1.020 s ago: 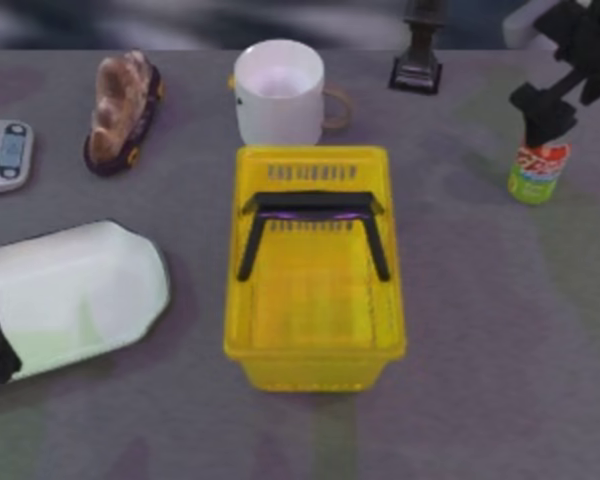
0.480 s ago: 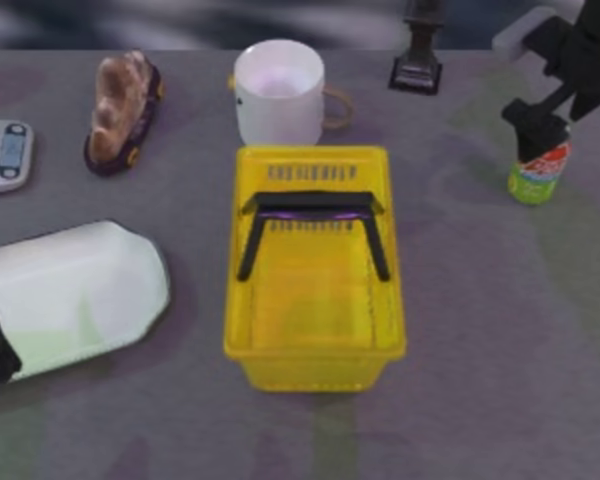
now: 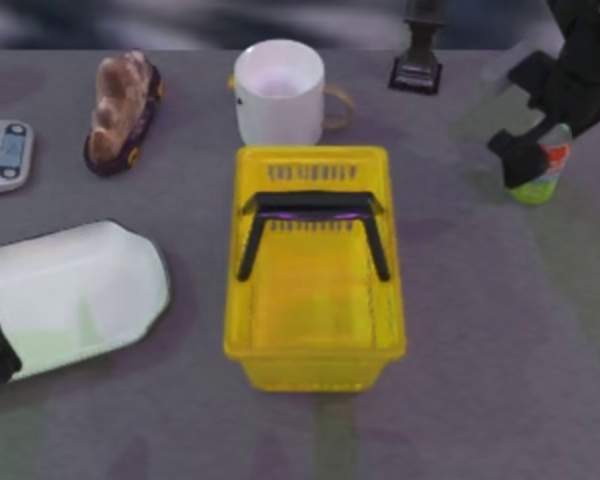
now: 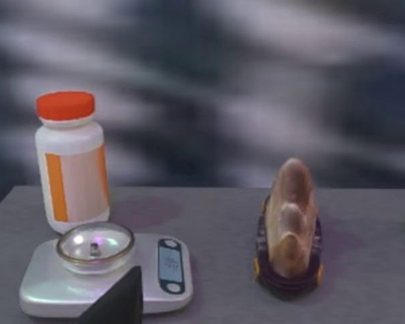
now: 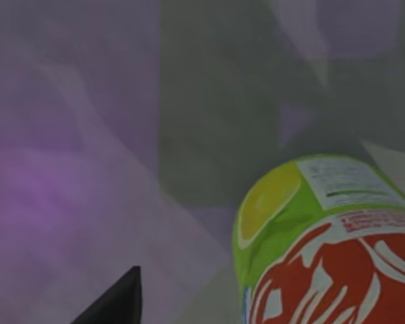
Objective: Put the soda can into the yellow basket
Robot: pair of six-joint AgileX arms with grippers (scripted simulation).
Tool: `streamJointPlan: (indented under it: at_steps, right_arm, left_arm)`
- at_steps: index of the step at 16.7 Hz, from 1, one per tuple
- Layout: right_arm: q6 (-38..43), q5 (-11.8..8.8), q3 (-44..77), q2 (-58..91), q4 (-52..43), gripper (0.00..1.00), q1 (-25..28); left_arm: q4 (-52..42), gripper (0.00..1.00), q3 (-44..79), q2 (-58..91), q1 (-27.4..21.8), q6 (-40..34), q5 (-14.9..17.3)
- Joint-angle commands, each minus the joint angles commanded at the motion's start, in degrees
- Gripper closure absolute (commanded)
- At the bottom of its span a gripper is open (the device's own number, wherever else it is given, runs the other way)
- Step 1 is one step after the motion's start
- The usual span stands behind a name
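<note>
Right gripper (image 3: 528, 158) down over soda can (image 3: 542, 178) near table's (image 3: 480, 330) right edge; finger state: cannot tell. Yellow basket (image 3: 314, 350) mid-table, empty. Left arm parked at left edge.

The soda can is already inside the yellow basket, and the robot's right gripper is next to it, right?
Not quite. The soda can is not in the yellow basket. The top view shows it standing on the table at the right side, well apart from the basket. The right gripper is indeed at the can.
</note>
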Motion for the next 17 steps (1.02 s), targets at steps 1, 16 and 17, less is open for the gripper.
streamJointPlan:
  at_steps: [1,16,17]
  right_arm:
    - [0.0,0.0,-0.1,0.0,0.1,0.00,0.0]
    - [0.0,0.0,-0.1,0.0,0.1,0.90,0.0]
    - [0.0,0.0,-0.1,0.0,0.1,0.98,0.0]
  left_arm:
    - [0.0,0.00,0.0,0.0,0.0,0.0,0.0]
    - [0.0,0.00,0.0,0.0,0.0,0.0,0.0]
    - [0.0,0.00,0.0,0.0,0.0,0.0,0.0]
